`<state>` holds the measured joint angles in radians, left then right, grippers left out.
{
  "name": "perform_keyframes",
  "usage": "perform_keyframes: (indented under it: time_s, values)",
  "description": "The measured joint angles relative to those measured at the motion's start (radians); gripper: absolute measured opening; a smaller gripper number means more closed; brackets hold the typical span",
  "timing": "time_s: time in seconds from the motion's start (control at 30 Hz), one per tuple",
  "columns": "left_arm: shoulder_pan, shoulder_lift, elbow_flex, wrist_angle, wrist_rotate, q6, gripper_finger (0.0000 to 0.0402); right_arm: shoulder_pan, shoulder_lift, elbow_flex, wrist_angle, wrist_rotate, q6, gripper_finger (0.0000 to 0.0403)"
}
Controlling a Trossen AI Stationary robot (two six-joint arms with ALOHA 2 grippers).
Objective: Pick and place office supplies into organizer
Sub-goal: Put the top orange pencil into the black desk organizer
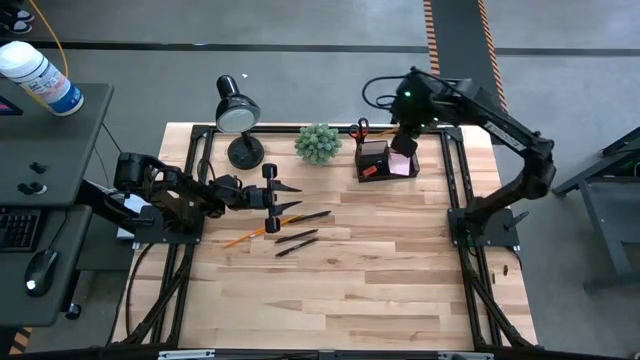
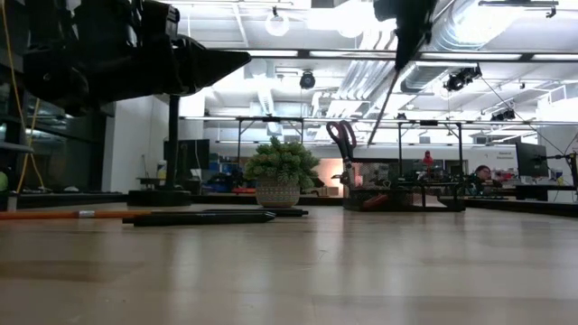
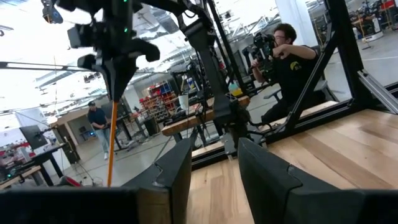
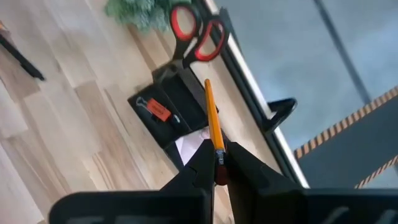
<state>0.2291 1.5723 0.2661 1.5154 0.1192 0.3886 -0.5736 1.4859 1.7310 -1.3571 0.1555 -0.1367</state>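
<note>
Wood-plank table (image 1: 400, 260) in open workshop; right gripper (image 4: 214, 163) pinches orange pencil (image 4: 211, 115) over organizer (image 1: 385, 160); left gripper (image 1: 285, 198) parted, empty.

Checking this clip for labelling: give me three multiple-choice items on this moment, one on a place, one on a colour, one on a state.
1. Where do the scissors stand?
A. flat on the table's middle
B. upright in the organizer
C. under the lamp

2. What colour are the scissors' handles?
A. red
B. blue
C. green

3. What is the right gripper doing?
A. hanging open with nothing in it
B. resting on the table
C. shut on a pencil above the organizer

Answers:
1 B, the handles stick up from the organizer's cup.
2 A, the right wrist view shows red loops.
3 C, the orange pencil sits pinched between its fingers, pointing down at the organizer.
</note>
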Motion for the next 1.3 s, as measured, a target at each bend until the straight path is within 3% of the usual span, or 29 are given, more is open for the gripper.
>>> perform_keyframes:
  time_s: [0.47, 0.67, 0.87, 1.1, 1.3]
  values:
    - [0.0, 0.0, 0.0, 0.0, 0.0, 0.0, 0.0118, -0.034, 0.197, 0.0, 0.002, -0.057, -0.051, 0.0013]
    - [0.0, 0.0, 0.0, 0.0, 0.0, 0.003, 0.0117, -0.035, 0.208, 0.009, -0.004, 0.009, -0.074, 0.0013]
    - [0.0, 0.0, 0.0, 0.0, 0.0, 0.004, 0.0117, -0.027, 0.208, 0.105, -0.077, 0.03, -0.046, 0.0013]
    - [0.0, 0.0, 0.0, -0.004, 0.0, 0.004, 0.0117, 0.031, 0.208, 0.238, -0.21, 0.017, 0.041, 0.0013]
    - [0.0, 0.0, 0.001, -0.019, 0.0, 0.004, 0.0117, 0.084, 0.195, 0.25, -0.212, -0.102, 0.059, 0.0013]
